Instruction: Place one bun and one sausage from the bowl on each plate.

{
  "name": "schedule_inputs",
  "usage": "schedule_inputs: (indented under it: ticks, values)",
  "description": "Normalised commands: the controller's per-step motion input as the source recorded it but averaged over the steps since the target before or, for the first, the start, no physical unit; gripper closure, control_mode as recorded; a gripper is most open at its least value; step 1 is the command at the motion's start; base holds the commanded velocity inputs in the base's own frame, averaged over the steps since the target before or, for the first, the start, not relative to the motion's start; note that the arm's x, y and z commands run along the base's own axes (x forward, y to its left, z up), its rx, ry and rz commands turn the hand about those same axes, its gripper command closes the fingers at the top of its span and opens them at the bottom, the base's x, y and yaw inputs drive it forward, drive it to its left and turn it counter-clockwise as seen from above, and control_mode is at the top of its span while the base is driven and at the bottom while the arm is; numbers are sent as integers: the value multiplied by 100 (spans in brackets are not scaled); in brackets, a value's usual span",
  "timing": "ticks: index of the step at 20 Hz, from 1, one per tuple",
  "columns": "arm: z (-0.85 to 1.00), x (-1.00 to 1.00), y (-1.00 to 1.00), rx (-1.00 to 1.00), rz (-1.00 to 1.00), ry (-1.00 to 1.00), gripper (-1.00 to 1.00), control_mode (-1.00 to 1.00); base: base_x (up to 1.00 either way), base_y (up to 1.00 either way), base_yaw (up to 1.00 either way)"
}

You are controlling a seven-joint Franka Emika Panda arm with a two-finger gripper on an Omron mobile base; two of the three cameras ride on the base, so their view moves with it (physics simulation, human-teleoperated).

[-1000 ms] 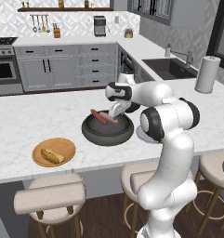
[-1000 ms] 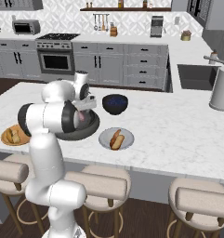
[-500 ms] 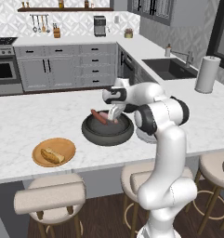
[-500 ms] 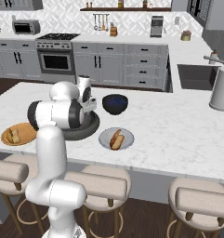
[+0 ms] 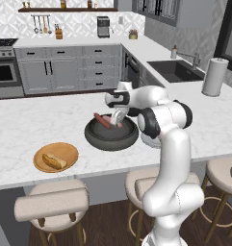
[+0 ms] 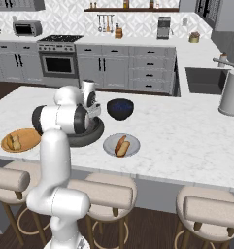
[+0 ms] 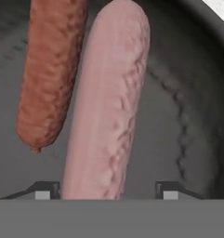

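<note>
In the hand view, my gripper (image 7: pixel 106 193) is open low inside the dark bowl (image 7: pixel 192 116). Its fingertips (image 7: pixel 43 190) stand on either side of the near end of the pale pink sausage (image 7: pixel 108 107), with a clear gap only on the right side. The reddish-brown sausage (image 7: pixel 48 69) lies just beside the pink one. From the left base view, the gripper (image 5: pixel 118 119) reaches down into the bowl (image 5: pixel 111 137) next to the reddish sausage (image 5: pixel 102 120). One bun (image 5: pixel 52 161) lies on the wooden plate (image 5: pixel 69 151). The other bun (image 6: pixel 121 145) lies on the grey plate (image 6: pixel 108 145).
A glossy dark blue bowl (image 6: pixel 120 108) stands just behind the grey plate. A paper towel roll (image 6: pixel 232 92) stands at the counter's far right, by the sink (image 5: pixel 177 71). Stools line the counter's near edge.
The hand has come down from above the bowl's rim into the bowl, closer to the sausages. Buns and plates have not moved.
</note>
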Motion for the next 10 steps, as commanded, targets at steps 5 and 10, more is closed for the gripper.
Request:
schedule_inputs:
  ticks: [5, 10]
  values:
    - [-11, 0, 0, 0, 0, 1, 100, -100, 0, 0, 0]
    - [17, -17, 0, 0, 0, -1, 100, -100, 0, 0, 0]
